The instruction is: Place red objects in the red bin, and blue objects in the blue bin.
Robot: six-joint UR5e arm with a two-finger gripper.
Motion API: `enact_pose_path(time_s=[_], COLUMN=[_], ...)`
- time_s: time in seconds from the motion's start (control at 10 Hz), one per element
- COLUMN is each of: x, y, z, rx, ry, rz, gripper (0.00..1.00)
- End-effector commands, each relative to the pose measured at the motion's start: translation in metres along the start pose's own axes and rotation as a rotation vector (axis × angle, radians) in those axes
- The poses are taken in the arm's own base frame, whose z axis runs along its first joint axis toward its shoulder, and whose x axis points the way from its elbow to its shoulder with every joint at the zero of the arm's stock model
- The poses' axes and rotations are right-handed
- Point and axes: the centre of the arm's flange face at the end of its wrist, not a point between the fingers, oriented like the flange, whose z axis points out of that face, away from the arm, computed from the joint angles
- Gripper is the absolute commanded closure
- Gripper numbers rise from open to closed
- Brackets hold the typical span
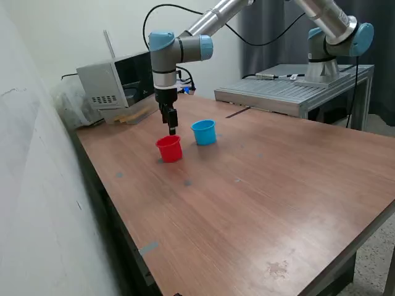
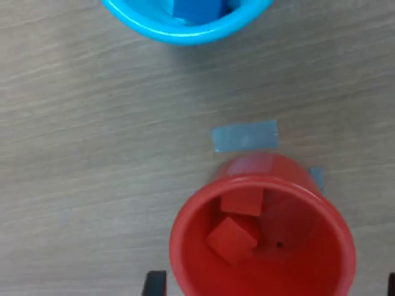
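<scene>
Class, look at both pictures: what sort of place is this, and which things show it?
Probably a robotics lab or workshop: a robot arm works over a plain wooden bench, a second arm's base stands on a metal table, and electronic equipment sits by the wall.

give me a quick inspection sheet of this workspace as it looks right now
surface: brown wooden table, some pale tape patches on it
job's things: red cup upright, two red cubes inside; blue cup upright beside it, apart, at least one blue cube inside; no loose cubes seen
clutter: grey box-like device at the table's far corner
grippers: gripper directly above the red cup, nothing seen in it, open
cables: black cable looping along the arm
surroundings: metal stand, white wall, dark curtain
</scene>
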Motion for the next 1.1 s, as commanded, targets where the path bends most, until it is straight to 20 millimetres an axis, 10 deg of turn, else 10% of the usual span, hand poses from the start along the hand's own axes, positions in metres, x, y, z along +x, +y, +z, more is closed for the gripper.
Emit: enact_pose_path(time_s=[0.0, 0.3, 1.0], x=[-0.005, -0.001, -0.001], y=[-0.028, -0.105, -0.353], z=[-0.064, -0.14, -0.219], rx=[0.066, 0.129, 0.326], ry=[0.002, 0.039, 0.003], rz=[-0.023, -0.046, -0.009], gripper=[0.0, 0.0, 0.0])
